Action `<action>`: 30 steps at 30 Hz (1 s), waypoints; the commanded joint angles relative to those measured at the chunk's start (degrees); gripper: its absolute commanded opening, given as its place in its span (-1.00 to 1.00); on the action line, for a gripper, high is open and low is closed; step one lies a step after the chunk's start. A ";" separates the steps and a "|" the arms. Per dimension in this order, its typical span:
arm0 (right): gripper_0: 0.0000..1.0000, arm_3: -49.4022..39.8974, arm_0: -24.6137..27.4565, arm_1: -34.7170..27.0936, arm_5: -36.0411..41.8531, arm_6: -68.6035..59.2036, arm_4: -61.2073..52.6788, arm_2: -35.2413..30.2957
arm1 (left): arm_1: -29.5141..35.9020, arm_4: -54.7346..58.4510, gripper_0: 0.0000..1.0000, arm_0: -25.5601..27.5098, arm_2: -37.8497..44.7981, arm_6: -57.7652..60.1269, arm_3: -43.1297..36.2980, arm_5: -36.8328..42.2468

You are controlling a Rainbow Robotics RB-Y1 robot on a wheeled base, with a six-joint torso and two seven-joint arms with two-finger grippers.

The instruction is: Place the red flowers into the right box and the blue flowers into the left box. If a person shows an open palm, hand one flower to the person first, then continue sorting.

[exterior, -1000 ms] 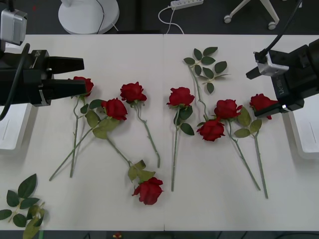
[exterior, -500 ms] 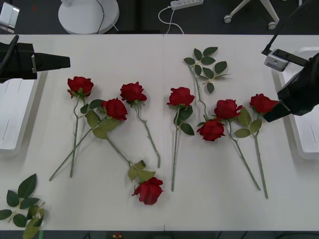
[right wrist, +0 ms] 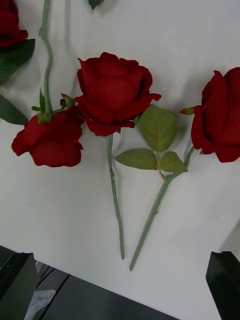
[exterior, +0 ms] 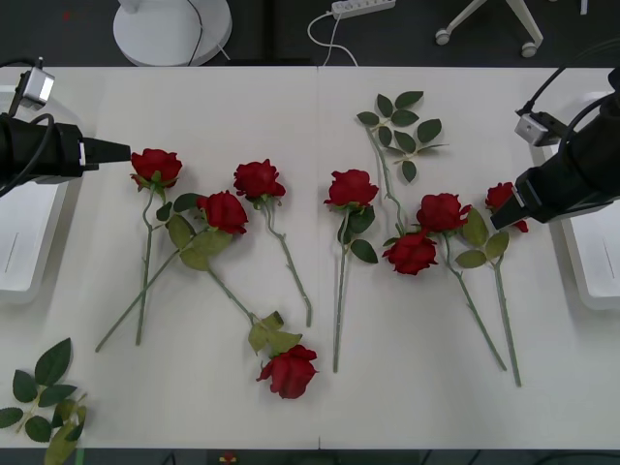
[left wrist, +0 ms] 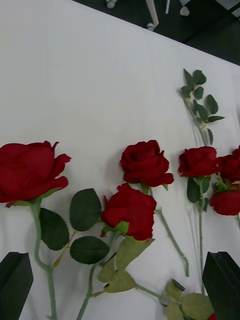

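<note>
Red roses (exterior: 352, 188) lie across the white table (exterior: 291, 107); both end effectors, left (left wrist: 120, 280) and right (right wrist: 120, 280), hover wide open and empty near its side edges.

Eight red flowers (exterior: 351, 188) lie flat, scattered between the trays. The left box (exterior: 24, 237) and right box (exterior: 591, 262) sit at opposite edges

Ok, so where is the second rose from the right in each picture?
Front view: the second rose from the right lies just inward of the rightmost bloom, its stem pointing toward the robot.
Right wrist view: it is the full bloom between two other blooms.
Left wrist view: it is partly cut off, beyond the other roses.
Shared landmark: the drooping rose on a curvy stem, close beside it.
</note>
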 commanded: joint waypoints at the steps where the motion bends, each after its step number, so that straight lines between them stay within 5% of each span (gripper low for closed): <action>1: 1.00 2.56 -0.96 1.89 -1.44 -2.56 3.96 3.03 | 0.07 -5.26 1.00 -4.61 -0.44 4.04 3.71 2.47; 13: 1.00 15.04 -0.87 8.39 -4.61 -2.74 11.60 4.79 | -7.22 -23.80 1.00 -8.30 -1.93 6.59 8.89 7.31; 30: 1.00 23.57 -0.61 12.87 -14.19 -3.53 14.24 11.38 | -15.93 -31.62 1.00 -16.91 -14.06 8.35 19.53 7.22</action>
